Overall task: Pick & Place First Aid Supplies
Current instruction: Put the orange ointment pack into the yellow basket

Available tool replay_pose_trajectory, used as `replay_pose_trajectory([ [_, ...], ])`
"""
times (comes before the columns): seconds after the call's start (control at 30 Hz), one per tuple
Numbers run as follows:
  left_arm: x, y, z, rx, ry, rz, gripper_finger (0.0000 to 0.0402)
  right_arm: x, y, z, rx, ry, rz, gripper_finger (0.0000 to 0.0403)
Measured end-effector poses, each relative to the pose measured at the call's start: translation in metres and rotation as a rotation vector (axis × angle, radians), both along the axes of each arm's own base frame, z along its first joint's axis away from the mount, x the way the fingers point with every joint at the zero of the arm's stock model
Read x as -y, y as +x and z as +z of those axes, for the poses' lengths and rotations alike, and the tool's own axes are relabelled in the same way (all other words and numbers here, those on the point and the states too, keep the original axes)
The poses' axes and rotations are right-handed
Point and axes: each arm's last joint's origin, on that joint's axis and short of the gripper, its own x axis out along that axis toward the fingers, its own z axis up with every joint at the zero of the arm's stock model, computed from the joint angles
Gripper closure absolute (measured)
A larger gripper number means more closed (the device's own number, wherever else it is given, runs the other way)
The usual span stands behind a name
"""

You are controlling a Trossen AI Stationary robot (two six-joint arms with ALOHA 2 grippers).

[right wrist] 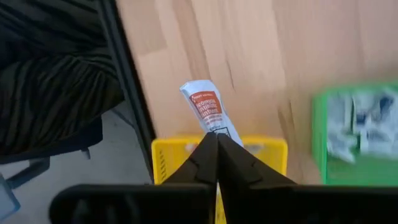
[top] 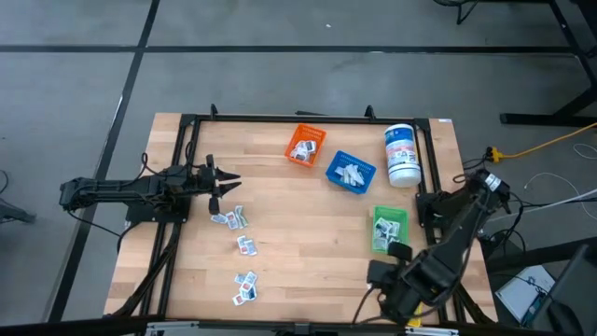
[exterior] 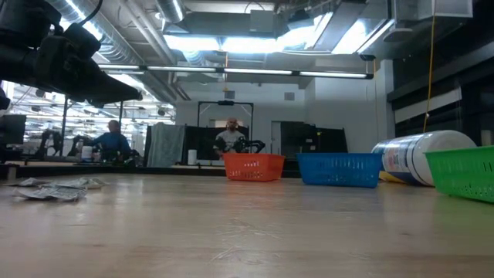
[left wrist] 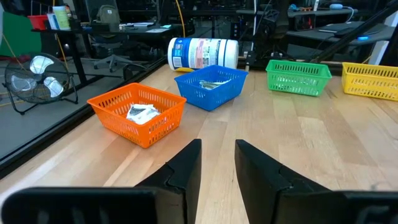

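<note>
Several first aid supplies, small white packets (top: 229, 217) (top: 245, 245) (top: 244, 287), lie flat on the wooden table's left half; the low view shows some of them (exterior: 54, 189). My left gripper (top: 224, 182) (left wrist: 217, 165) hovers open just beyond them, with nothing between its fingers. My right gripper (top: 390, 271) (right wrist: 216, 142) is at the near right, shut on one white packet with red print (right wrist: 208, 109), above the yellow bin (right wrist: 264, 149). In the high view my right arm hides that bin. My right gripper pinches one short end of the packet (right wrist: 219, 132) between its two fingertips, which point steeply down. The rest of the packet sticks out past the fingertips. It is lifted clear, over the yellow bin's left rim and the bare wood beside it.
An orange bin (top: 304, 145) and a blue bin (top: 350, 171) at the far middle and a green bin (top: 389, 229) at the right all hold packets. A white canister (top: 401, 154) lies on its side at the far right. A black frame (top: 187, 168) borders the table.
</note>
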Motion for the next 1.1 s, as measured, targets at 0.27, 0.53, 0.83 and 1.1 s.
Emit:
replay_pose_trajectory([
  [0.27,0.000,0.000,0.000,0.000,0.000,0.000,0.0309,-0.005,-0.023,-0.016,-0.172,-0.002,-0.188,0.0385],
  [0.53,0.000,0.000,0.000,0.000,0.000,0.000,0.0309,-0.011,-0.038,-0.042,-0.330,0.039,-0.242,0.0378],
  [0.83,0.000,0.000,0.000,0.000,0.000,0.000,0.0309,-0.013,-0.038,-0.067,-0.354,0.100,-0.210,0.0377],
  [1.1,0.000,0.000,0.000,0.000,0.000,0.000,0.0311,-0.013,-0.036,-0.067,-0.343,0.112,-0.206,0.0377],
])
